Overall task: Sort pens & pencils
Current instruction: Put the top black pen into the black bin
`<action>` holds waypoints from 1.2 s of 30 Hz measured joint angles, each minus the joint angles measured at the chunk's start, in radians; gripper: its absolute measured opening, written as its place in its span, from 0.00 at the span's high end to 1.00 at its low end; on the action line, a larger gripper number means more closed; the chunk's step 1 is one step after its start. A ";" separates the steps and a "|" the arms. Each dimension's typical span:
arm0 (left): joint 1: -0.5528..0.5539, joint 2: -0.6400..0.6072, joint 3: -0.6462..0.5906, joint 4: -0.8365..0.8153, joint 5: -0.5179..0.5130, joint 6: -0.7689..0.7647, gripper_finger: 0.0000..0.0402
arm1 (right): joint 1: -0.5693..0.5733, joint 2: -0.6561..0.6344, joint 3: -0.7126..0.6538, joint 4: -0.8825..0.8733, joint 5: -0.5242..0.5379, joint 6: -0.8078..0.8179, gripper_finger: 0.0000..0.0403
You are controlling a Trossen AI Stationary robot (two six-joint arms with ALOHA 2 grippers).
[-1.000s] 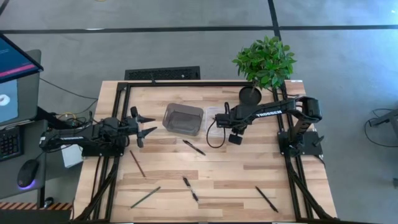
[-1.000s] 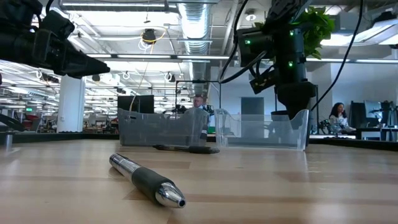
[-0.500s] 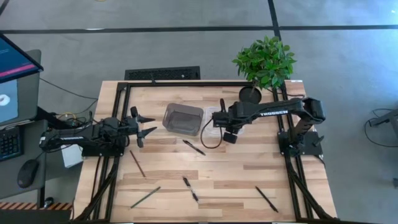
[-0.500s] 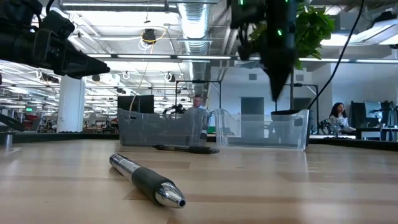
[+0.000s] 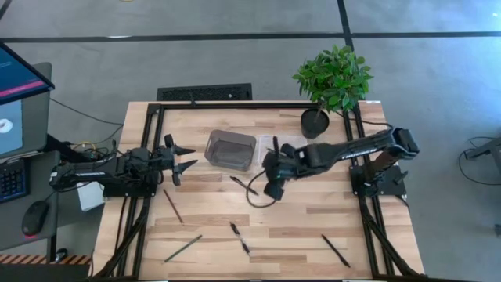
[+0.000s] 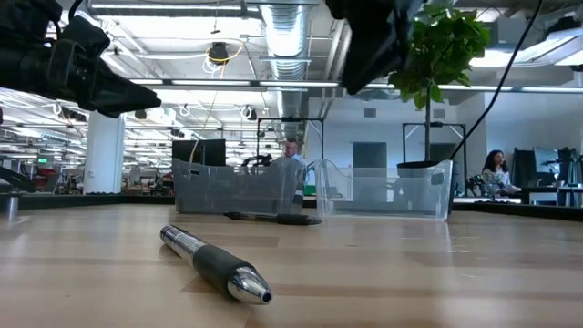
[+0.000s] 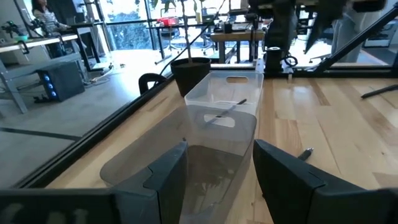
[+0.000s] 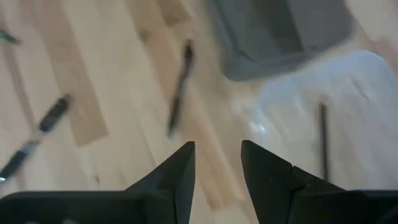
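Wooden counter [image 5: 211, 219] carries scattered pens and pencils; my right end effector [image 8: 216, 163], fingers spread and empty, hangs over a pen [image 5: 244, 186] beside the two bins, probably lining up a grab. Left end effector [image 5: 186, 156] waits spread near the grey bin [image 5: 230, 150].

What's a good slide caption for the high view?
Right gripper reaches past two trays toward a pen; left gripper waits at table's left; pens and pencils scattered.

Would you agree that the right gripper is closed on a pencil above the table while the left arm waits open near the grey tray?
Not quite: the right gripper is open and holds nothing, as the right wrist view shows. The rest stands: the left gripper waits open near the grey tray.
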State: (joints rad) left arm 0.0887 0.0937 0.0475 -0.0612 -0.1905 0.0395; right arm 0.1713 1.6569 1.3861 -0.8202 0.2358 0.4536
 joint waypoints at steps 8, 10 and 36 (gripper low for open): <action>0.000 0.000 0.000 0.000 0.000 -0.026 0.57 | -0.014 0.130 0.000 0.062 -0.001 -0.040 0.61; 0.000 0.000 0.000 0.000 0.000 -0.027 0.57 | -0.021 0.161 -0.002 0.064 -0.001 -0.044 0.62; 0.000 0.000 0.000 0.000 0.001 -0.036 0.57 | -0.010 0.313 0.000 0.233 -0.131 -0.019 0.59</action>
State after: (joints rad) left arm 0.0887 0.0937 0.0475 -0.0616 -0.1898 0.0032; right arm 0.1612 1.9697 1.3861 -0.5869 0.1047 0.4349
